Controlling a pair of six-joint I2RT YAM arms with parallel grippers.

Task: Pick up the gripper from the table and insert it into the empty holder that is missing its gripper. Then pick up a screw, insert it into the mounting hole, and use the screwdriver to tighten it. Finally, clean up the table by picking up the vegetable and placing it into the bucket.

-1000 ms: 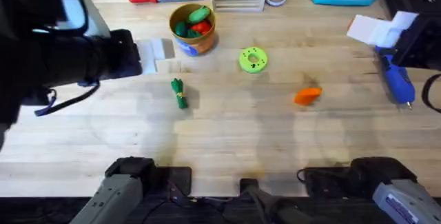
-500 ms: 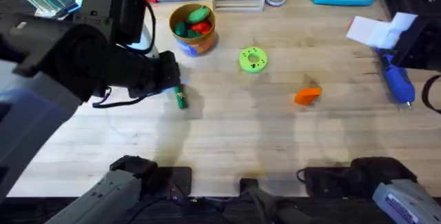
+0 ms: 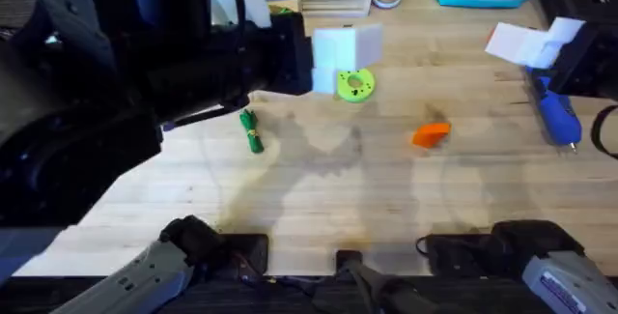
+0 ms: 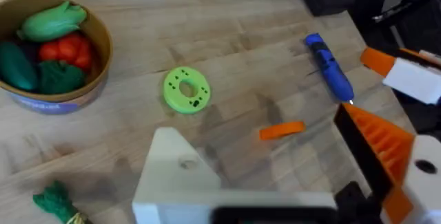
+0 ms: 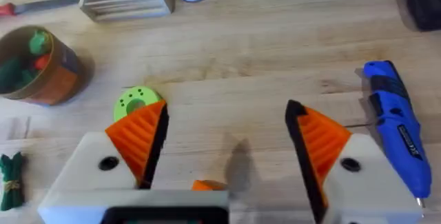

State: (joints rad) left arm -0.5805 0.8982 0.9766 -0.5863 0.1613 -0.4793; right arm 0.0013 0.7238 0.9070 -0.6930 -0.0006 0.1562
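One orange gripper [image 3: 431, 134] lies flat on the wooden table [image 3: 386, 198], right of centre, its long axis running left-right with the narrower end toward the right and slightly far. One blue screwdriver [image 3: 554, 111] lies at the right edge, long axis near-far, thin tip pointing near. One dark-green vegetable [image 3: 251, 130] lies left of centre, long axis near-far, well apart from the gripper. One lime-green ring disc [image 3: 354, 84] sits between them, farther back.

Left arm rises close under the overhead camera as a large dark blur, hiding the far-left table and most of the bucket [image 4: 56, 52]. Left gripper [image 4: 289, 162]: one bare white holder [image 4: 180, 176] on one side, one orange ribbed finger [image 4: 379, 138] opposite, spread apart, nothing held. Mounting hole [image 4: 187, 162] faint.

Right gripper [image 5: 224, 141]: both orange pads [image 5: 141, 138] fitted, spread wide, empty; lower part cut off.

Bucket contents: red and green toy produce.
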